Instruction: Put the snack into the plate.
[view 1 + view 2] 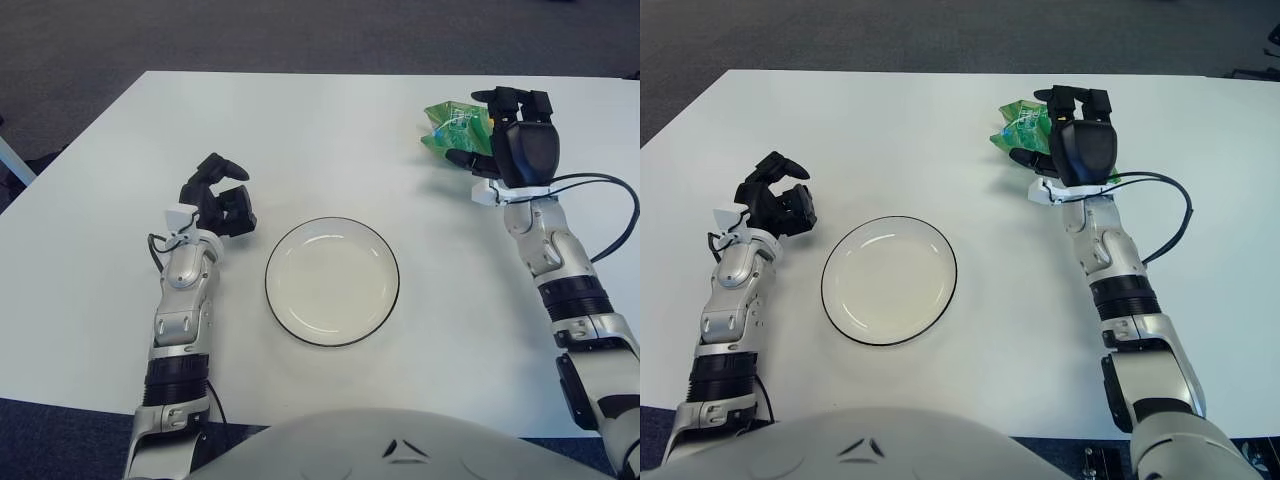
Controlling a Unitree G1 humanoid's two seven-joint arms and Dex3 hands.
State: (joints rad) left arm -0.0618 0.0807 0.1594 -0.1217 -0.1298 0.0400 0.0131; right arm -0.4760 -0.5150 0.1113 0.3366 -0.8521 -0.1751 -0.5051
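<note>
Black three-fingered left hand [222,198] and right hand [520,142]. White wrist brackets. Silver segmented forearms with black ribbed bands. Thin black cable loops off each wrist. Grey rounded torso shell at bottom edge.

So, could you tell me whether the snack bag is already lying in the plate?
No, the plate holds nothing, and the snack bag is at the right hand.

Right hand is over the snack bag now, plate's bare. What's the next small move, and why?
Probably keep the right hand open and move it back and to the right, leaving the green snack bag on the table. The hand covers the bag's right part, but a firm grip isn't evident, and the plate sits toward the robot's left, holding nothing. The left hand shows left of the plate.
</note>
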